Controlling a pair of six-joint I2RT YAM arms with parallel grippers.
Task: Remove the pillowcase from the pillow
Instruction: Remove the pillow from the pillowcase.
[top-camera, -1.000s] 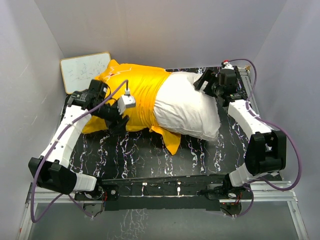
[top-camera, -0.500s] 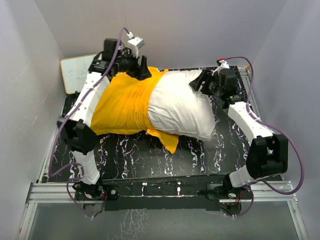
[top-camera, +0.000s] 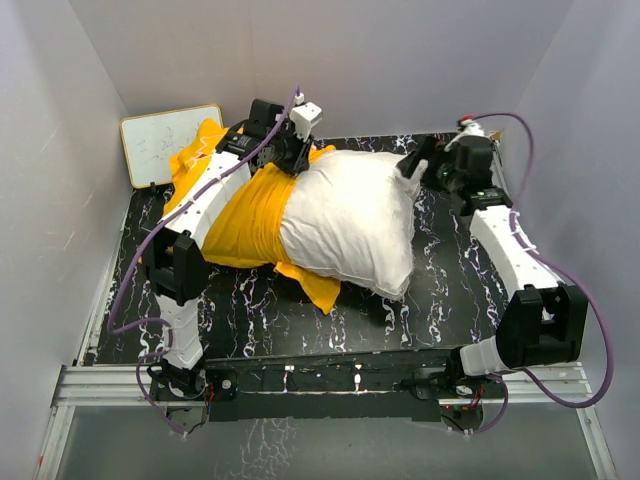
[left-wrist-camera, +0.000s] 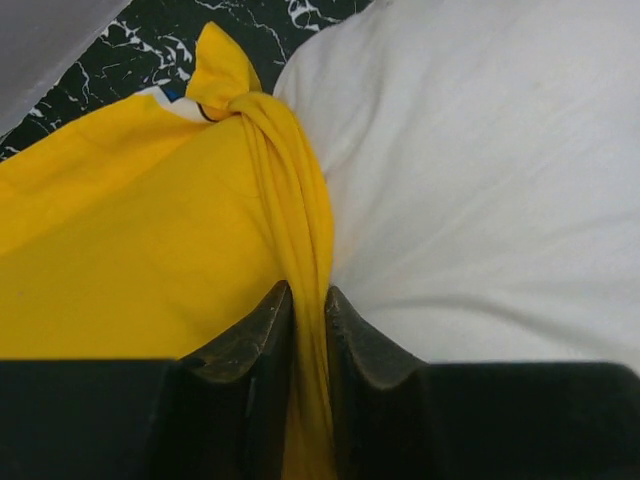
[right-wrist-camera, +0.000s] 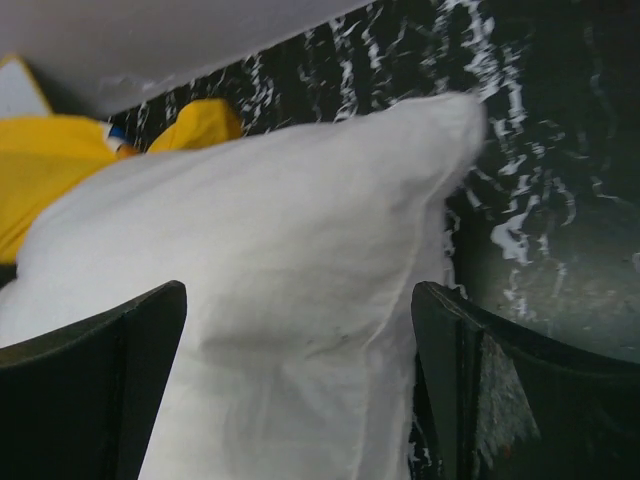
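Since half a second ago my left pincer (top-camera: 292, 152) has slid rightward along the far edge of the black, white-veined marbled worktop (top-camera: 260, 312), and about as much of the large plump white stuffed pillow (top-camera: 350, 220) lies bare as before. That left pincer (left-wrist-camera: 307, 295) is clenched on a twisted rope of the bright yellow thin fabric pillowcase (top-camera: 245, 215) (the wrist view shows the fold (left-wrist-camera: 300, 200) squeezed between both fingers, right where yellow meets white). The pillowcase now covers only the pillow's left end, bunched toward the far-left corner, with one loose yellow flap poking out from under the pillow toward the near edge. My right pincer (top-camera: 412, 168) stands released, its fingers (right-wrist-camera: 120, 350) spread wide on either side of the pillow's far-right corner (right-wrist-camera: 400, 160); whether they touch the cloth I cannot tell. A white-faced board with a pale rim (top-camera: 165, 140) sits at the far-left corner, just beside the yellow fabric.
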